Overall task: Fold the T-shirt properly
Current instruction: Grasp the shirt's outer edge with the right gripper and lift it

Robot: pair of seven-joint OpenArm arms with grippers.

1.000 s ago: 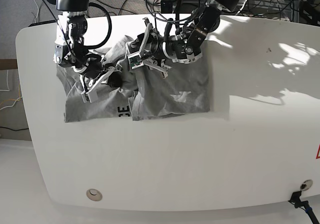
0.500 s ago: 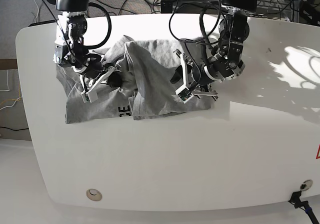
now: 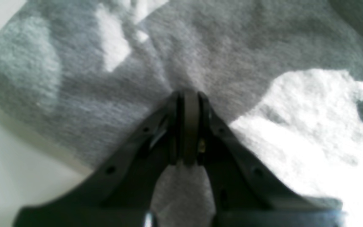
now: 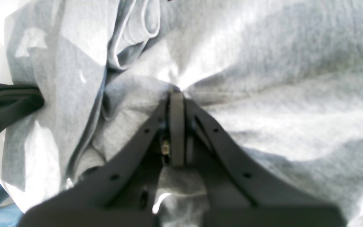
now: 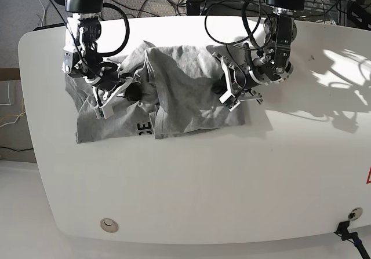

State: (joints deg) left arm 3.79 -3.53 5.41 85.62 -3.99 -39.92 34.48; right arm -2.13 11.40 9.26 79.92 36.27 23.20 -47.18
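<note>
The left hand (image 5: 232, 91), having crossed to the shirt's (image 5: 185, 91) right hem, is now pinching cloth there; the right hand (image 5: 110, 97) is staying clamped on the other half. Shirt is lying crumpled near the counter's (image 5: 232, 183) far-left corner, so a fold is starting.

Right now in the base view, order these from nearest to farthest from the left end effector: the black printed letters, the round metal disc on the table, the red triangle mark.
From the left end effector:
1. Black printed letters, on the shirt's front edge.
2. Red triangle mark, at the right edge.
3. Round metal disc, near the front-left corner.
</note>
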